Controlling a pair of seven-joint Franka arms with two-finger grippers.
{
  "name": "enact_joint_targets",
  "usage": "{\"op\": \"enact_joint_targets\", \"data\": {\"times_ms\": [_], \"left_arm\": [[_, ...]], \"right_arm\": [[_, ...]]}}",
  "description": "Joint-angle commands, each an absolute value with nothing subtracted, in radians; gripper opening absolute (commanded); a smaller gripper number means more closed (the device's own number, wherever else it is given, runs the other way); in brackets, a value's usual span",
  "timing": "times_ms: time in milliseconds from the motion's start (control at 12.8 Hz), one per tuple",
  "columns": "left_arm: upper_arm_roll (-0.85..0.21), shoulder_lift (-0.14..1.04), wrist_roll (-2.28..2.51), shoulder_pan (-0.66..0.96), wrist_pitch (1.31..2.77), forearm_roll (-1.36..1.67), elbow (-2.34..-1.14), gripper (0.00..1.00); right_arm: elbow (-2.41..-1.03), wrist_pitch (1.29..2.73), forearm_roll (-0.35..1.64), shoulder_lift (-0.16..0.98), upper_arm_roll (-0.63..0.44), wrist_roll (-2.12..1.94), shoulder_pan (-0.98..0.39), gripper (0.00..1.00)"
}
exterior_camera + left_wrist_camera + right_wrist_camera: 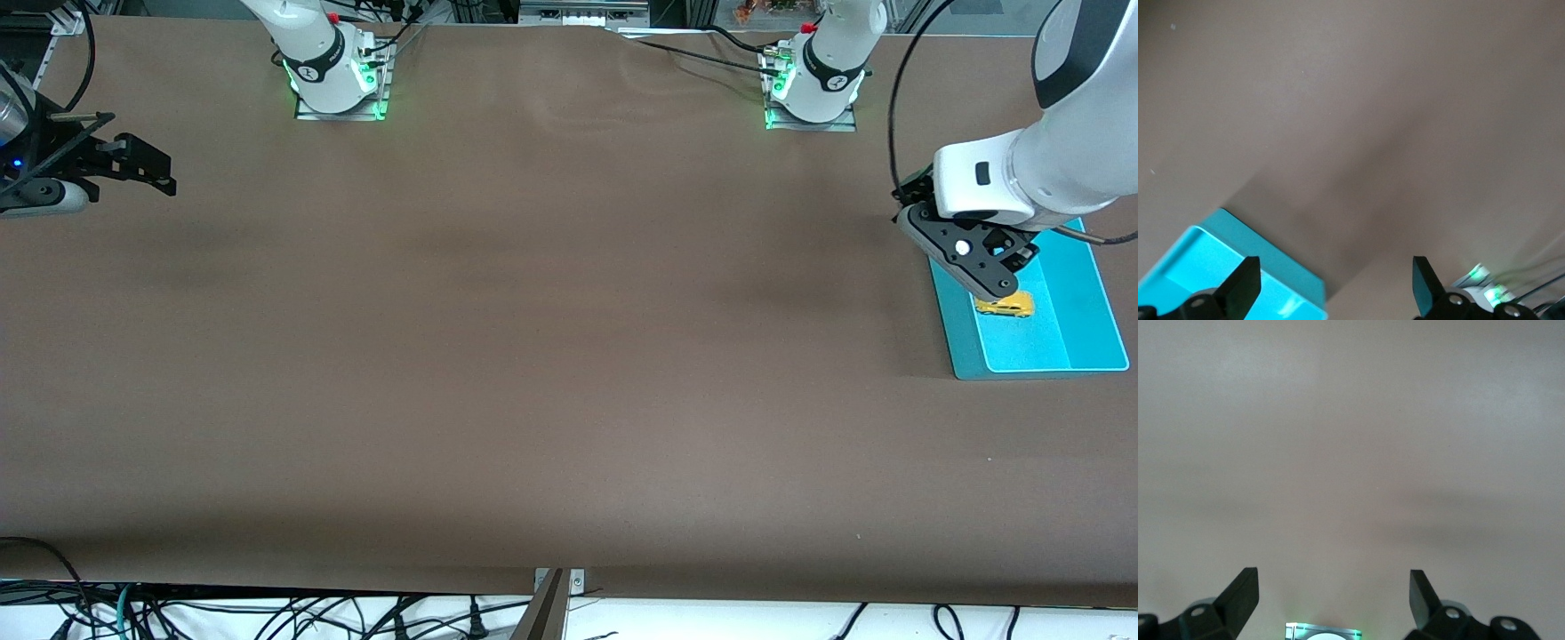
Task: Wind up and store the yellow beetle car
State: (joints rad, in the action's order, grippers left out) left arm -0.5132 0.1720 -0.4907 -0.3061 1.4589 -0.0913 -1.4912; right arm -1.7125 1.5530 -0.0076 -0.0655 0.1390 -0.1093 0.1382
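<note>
Brown table [533, 356] fills the front view, bare across its middle. At the left arm's end lies a shallow teal tray [1080, 302], rectangular w/ a raised rim; in the left wrist view one corner of the tray [1211, 250] shows against the brown top.

Left arm comes down from its base at the far edge and bends over the tray. Left gripper [1000, 289] hangs high over the tray edge toward the table's middle. In the left wrist view the left gripper [1335, 287] has its two dark fingers spread wide w/ nothing between them: released, holding nothing.

Right arm waits at the right arm's end of the table, well apart from the tray. Right gripper [142, 169] hovers over bare tabletop there; in the right wrist view the right gripper [1335, 597] also has fingers spread apart, empty, only table surface showing between them.

Yellow beetle car [1005, 307] sits on the tray floor, on its wheels, close to the tray edge toward the table's middle, below the left gripper's tip in the front view. Fingertip and car don't touch.
</note>
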Motion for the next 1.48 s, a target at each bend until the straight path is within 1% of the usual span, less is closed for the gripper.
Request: {"op": "enact_joint_targets", "data": {"times_ms": [0, 78, 156, 234, 312, 391, 469, 625, 781, 1094, 1406], "left_arm": [[-0.285, 0.115, -0.402, -0.156, 1.46, 0.0, -1.539, 1.0], [-0.19, 0.109, -0.39, -0.079, 1.479, -0.003, -1.54, 1.0], [-0.116, 0.107, -0.384, -0.028, 1.502, 0.011, -1.543, 1.0], [-0.068, 0.085, -0.359, -0.011, 1.509, 0.047, -1.561, 1.0], [-0.039, 0.048, -0.295, -0.006, 1.564, 0.089, -1.622, 1.0], [0.003, -0.006, -0.213, 0.026, 1.641, 0.089, -1.687, 1.0], [0.041, -0.032, -0.165, 0.056, 1.702, 0.087, -1.731, 1.0], [0.046, -0.055, -0.152, 0.057, 1.712, 0.084, -1.746, 1.0], [0.043, -0.071, -0.152, 0.057, 1.709, 0.007, -1.75, 1.0], [0.043, -0.071, -0.027, 0.049, 1.667, 0.024, -1.749, 1.0], [0.038, -0.058, -0.015, 0.051, 1.6, 0.023, -1.712, 1.0]], "right_arm": [[-1.683, 1.526, -0.006, -0.055, 0.135, -0.092, 0.133, 1.0], [-1.683, 1.526, -0.006, -0.055, 0.135, -0.094, 0.133, 1.0], [-1.681, 1.528, -0.006, -0.055, 0.135, -0.094, 0.135, 1.0], [-1.681, 1.531, -0.006, -0.055, 0.135, -0.094, 0.135, 1.0], [-1.68, 1.534, -0.006, -0.055, 0.135, -0.092, 0.133, 1.0], [-1.672, 1.531, -0.006, -0.055, 0.137, -0.092, 0.132, 1.0], [-1.671, 1.528, -0.005, -0.055, 0.137, -0.092, 0.13, 1.0], [-1.669, 1.528, -0.005, -0.054, 0.137, -0.092, 0.132, 1.0], [-1.669, 1.528, -0.006, -0.054, 0.137, -0.092, 0.132, 1.0], [-1.669, 1.526, -0.005, -0.054, 0.137, -0.092, 0.132, 1.0], [-1.671, 1.525, -0.005, -0.054, 0.137, -0.091, 0.13, 1.0]]}}
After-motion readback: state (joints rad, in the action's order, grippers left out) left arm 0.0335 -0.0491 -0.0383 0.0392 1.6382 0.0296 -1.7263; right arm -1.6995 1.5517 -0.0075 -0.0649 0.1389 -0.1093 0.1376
